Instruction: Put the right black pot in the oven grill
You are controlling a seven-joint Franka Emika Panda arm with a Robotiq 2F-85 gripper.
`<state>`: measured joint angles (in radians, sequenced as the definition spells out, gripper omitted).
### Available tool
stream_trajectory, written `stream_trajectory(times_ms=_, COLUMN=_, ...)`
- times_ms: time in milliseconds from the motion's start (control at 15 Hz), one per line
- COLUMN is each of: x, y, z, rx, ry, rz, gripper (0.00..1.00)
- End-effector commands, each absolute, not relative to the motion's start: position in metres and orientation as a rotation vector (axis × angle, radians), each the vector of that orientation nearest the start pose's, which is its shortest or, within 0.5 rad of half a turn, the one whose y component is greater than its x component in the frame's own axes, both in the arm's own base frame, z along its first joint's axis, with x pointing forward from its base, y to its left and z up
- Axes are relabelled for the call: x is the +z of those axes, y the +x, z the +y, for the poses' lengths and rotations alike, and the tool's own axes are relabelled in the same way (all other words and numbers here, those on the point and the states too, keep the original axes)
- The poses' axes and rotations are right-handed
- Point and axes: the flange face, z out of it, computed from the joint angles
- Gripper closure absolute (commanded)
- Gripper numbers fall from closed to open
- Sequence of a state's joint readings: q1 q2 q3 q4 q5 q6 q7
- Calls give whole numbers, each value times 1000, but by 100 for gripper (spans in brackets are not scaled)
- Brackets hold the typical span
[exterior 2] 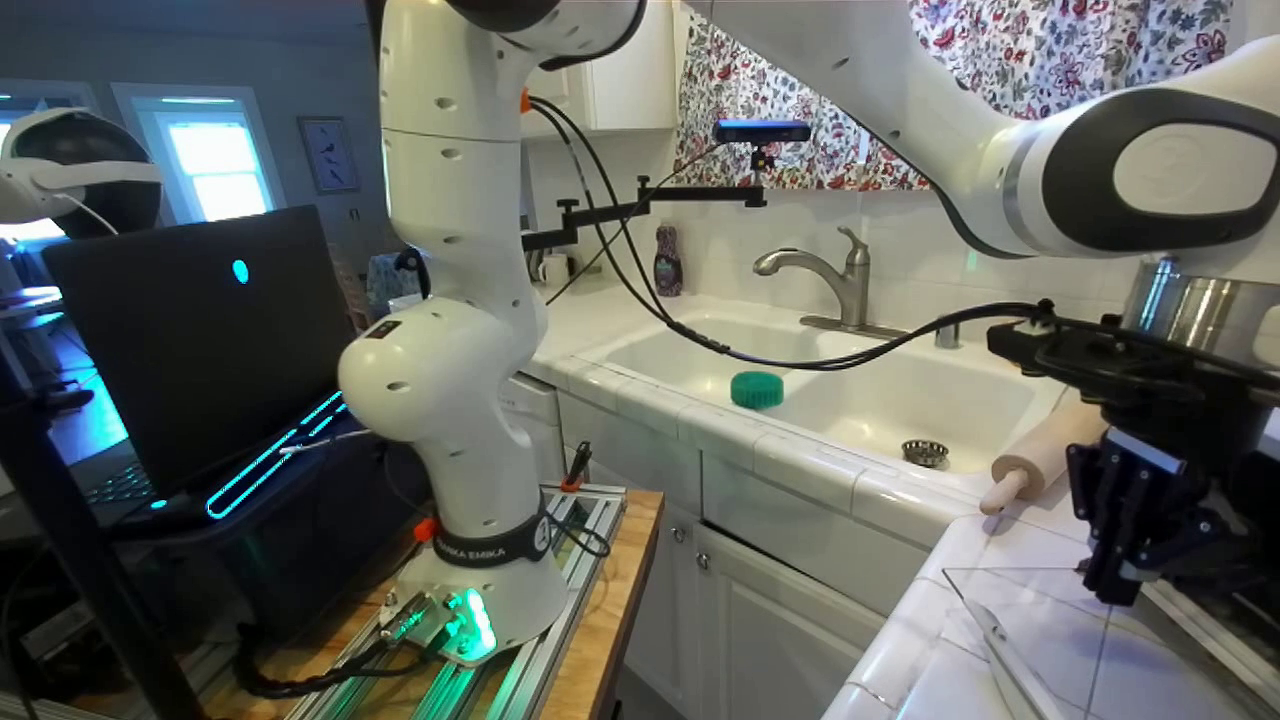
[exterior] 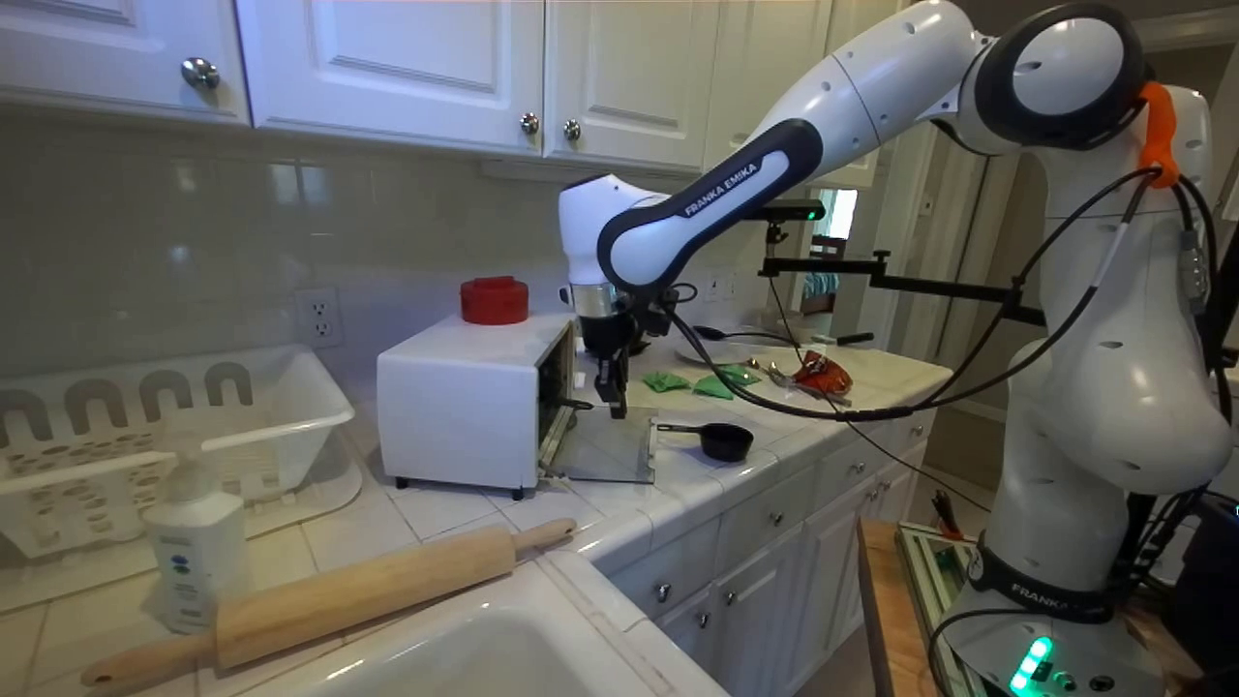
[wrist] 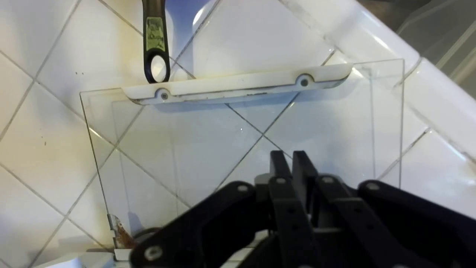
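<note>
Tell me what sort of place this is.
A kitchen, most likely one in a home: an exterior view shows a double sink with a faucet, and there is also a toaster oven and a white dish rack.

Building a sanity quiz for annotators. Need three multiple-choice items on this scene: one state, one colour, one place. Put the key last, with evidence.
1. Glass door of the toaster oven:
A) shut
B) half shut
C) swung down open

2. Container on top of the toaster oven:
A) white
B) red
C) green

3. Black pot seen whole in an exterior view:
A) just past the glass door's free edge
B) in the sink
C) on top of the toaster oven

Key:
1: C, as the wrist view looks down on the glass spread out over the tiles.
2: B, as its top and side both show red in an exterior view.
3: A, as an exterior view has it beyond that edge, on the side away from the toaster oven.
</note>
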<state>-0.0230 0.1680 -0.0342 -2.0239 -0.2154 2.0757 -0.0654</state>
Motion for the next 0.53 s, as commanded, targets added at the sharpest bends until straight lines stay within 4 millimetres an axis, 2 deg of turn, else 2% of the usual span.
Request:
stream_trajectory(times_ms=0, x=362, y=566, z=-43, rx=66, ry=-3265, rz=-293, gripper=100)
stream_trajectory(times_ms=467, x=355, y=571, z=-44, rx=-94, ry=-3219, rz=-429, gripper=100)
